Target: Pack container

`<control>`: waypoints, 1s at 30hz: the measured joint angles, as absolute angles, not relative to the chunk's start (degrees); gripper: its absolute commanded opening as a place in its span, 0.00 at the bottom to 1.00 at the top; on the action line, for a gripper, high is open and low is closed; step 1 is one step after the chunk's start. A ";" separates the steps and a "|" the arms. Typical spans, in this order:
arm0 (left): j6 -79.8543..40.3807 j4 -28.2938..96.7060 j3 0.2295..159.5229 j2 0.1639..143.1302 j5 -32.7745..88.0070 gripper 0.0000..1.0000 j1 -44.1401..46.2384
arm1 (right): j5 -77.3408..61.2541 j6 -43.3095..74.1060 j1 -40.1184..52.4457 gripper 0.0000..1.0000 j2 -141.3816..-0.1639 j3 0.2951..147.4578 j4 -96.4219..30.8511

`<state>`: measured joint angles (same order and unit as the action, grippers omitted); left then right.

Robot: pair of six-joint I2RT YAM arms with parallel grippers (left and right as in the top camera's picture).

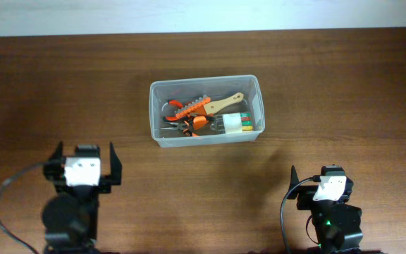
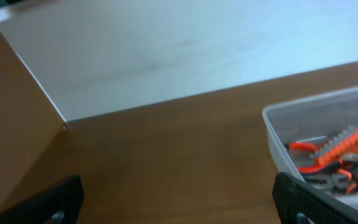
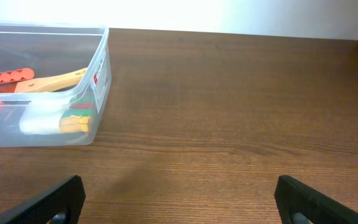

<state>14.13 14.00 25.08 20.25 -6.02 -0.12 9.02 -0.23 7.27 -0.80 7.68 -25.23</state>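
Note:
The clear plastic container stands on the wooden table at the middle. Inside lie orange-handled pliers, an orange toothed tool, a wooden-handled brush and a bag of coloured pieces. The container also shows at the right in the left wrist view and at the left in the right wrist view. My left gripper is open and empty near the front left; its jaws frame bare table. My right gripper is open and empty at the front right, its jaws over bare wood.
The brown wooden table ends at a pale wall along the back edge. A brown panel shows at the left of the left wrist view.

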 measured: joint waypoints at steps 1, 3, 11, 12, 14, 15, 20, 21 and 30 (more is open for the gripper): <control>14.11 12.88 22.48 18.44 -6.02 0.99 0.14 | 9.02 -0.21 7.27 0.98 -0.80 7.68 -25.26; 14.11 10.44 17.69 15.14 -6.04 0.99 0.67 | 9.02 -0.23 7.27 0.98 -0.80 7.68 -25.23; 14.13 8.73 6.68 7.25 -6.02 0.99 1.13 | 9.02 -0.19 7.27 0.99 -0.80 7.68 -25.26; 14.13 8.73 6.15 6.52 -6.00 0.99 1.13 | 9.02 -0.19 7.27 0.98 -0.80 7.68 -25.26; 14.11 8.71 5.34 5.21 -6.02 0.99 1.13 | 9.02 -0.23 7.27 0.98 -0.80 7.68 -25.26; 14.13 8.71 4.99 4.64 -6.02 0.99 1.13 | 9.02 -0.19 7.27 0.98 -0.80 7.68 -25.26; 14.11 8.69 3.55 2.70 -5.80 0.99 1.13 | 8.99 -0.19 7.27 0.98 -0.80 7.68 -25.26; 14.11 8.69 3.33 2.35 -5.63 0.99 1.13 | 9.02 -0.23 7.27 0.98 -0.80 7.68 -25.26; 14.11 8.69 3.09 0.95 -4.67 0.99 1.13 | 9.02 -0.21 7.27 0.98 -0.80 7.68 -25.26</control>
<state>14.11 8.69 3.09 0.95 -4.67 1.13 9.02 -0.21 7.27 -0.80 7.68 -25.26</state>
